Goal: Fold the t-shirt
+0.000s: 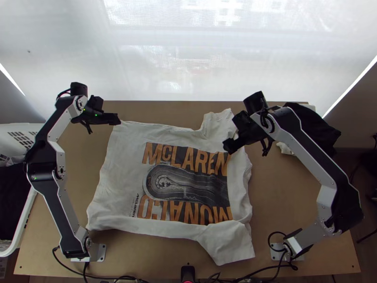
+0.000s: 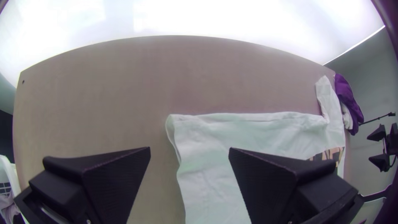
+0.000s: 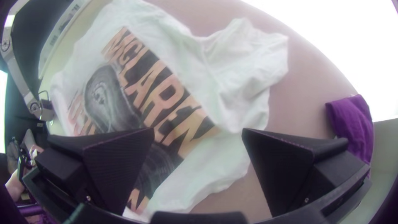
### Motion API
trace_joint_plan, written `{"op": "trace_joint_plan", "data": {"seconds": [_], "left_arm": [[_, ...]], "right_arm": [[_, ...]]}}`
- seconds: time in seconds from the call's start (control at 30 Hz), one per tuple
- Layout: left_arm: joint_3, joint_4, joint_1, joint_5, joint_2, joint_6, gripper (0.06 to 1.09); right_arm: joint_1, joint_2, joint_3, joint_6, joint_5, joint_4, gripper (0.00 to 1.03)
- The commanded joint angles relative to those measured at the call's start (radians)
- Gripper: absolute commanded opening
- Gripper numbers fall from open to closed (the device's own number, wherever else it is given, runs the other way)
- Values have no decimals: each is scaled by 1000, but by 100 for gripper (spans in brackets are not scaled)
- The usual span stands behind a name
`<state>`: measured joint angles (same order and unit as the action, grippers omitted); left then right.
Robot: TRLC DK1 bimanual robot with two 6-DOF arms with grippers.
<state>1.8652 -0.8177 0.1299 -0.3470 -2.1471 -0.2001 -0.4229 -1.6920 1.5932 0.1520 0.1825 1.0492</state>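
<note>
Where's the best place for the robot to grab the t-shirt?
Probably the corner near the left gripper, coming from above to pinch its edge: the t-shirt lies spread out, and that corner pokes out beside bare table.

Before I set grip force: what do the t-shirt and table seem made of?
The t-shirt looks like soft, matte knit, perhaps cotton, given its limp wrinkles. The table looks like smooth, dull wood or board, given its even tan surface.
</note>
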Motion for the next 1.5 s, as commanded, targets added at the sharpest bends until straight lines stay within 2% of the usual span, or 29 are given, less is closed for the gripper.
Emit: {"op": "trace_joint_plan", "data": {"seconds": [0.0,0.13,0.37,0.5,0.57,0.8,0.83,1.3,1.47], "left_arm": [[86,18,-6,11,-89,34,98],[100,18,-9,14,-112,51,98],[101,12,-27,14,-128,71,91],[109,8,-35,13,-131,73,80],[114,-3,-39,11,-132,73,79],[117,-18,-42,-9,-131,74,11],[117,-18,-41,-9,-129,74,9],[117,-49,-38,-9,-88,68,9],[117,-58,-38,-9,-82,68,9]], "right_arm": [[44,-136,113,-23,-114,-138,98],[90,-252,232,-25,-130,-141,98],[133,-413,465,-31,-155,-146,98],[141,-492,554,-29,-155,-144,98],[147,-534,596,-28,-155,-143,98],[147,-649,683,-20,-153,-126,98],[147,-664,686,-20,-153,-126,98],[182,-821,740,0,-155,-161,97],[176,-831,749,35,-149,-179,82]]}}
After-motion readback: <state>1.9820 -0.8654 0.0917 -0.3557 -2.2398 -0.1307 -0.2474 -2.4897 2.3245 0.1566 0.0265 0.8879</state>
